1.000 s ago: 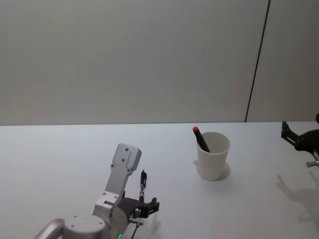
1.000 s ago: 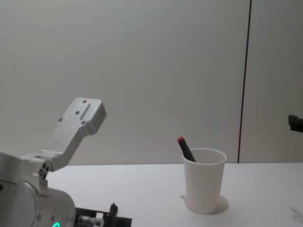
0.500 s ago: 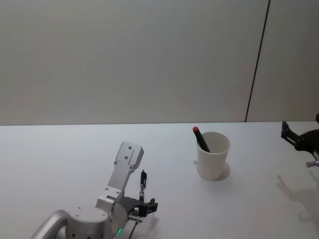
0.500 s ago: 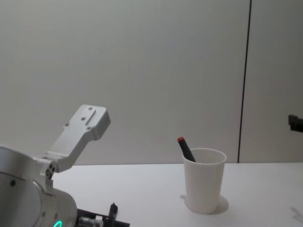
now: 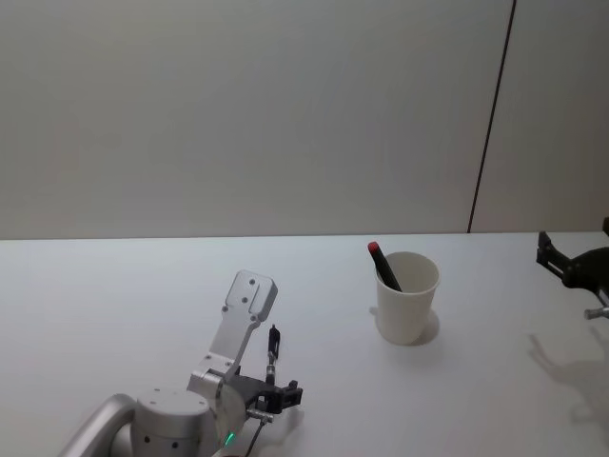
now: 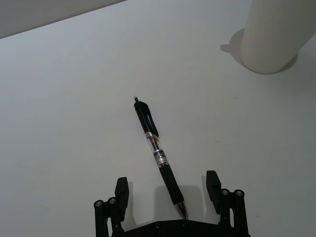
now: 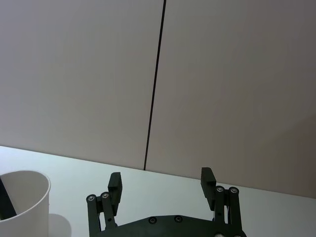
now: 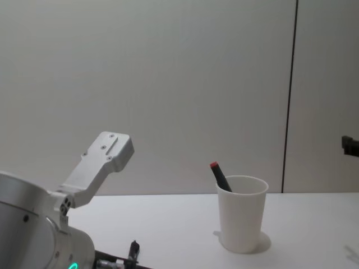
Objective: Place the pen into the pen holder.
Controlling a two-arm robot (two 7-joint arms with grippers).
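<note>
On the counter, near left: a black click pen (image 6: 157, 154) lies flat on the white counter (image 5: 95, 295). Its writing tip points back at the left gripper and its clicker end points away from it.
Left gripper (image 6: 167, 181): low at the counter's near edge, in line with the pen's rubber grip end.
Left jaws: spread wide, one on each side of the pen's tip end, neither touching it.
Pen holder (image 5: 407, 300): stands upright on the counter, beyond the pen and to its right, well apart from it.
Inside the pen holder: a dark marker (image 5: 383, 264) with a red cap leans against the left of the rim, the cap standing above it.
Right gripper (image 7: 160, 180): held above the counter at the far right, well apart from the pen holder.
Right jaws: spread apart.
</note>
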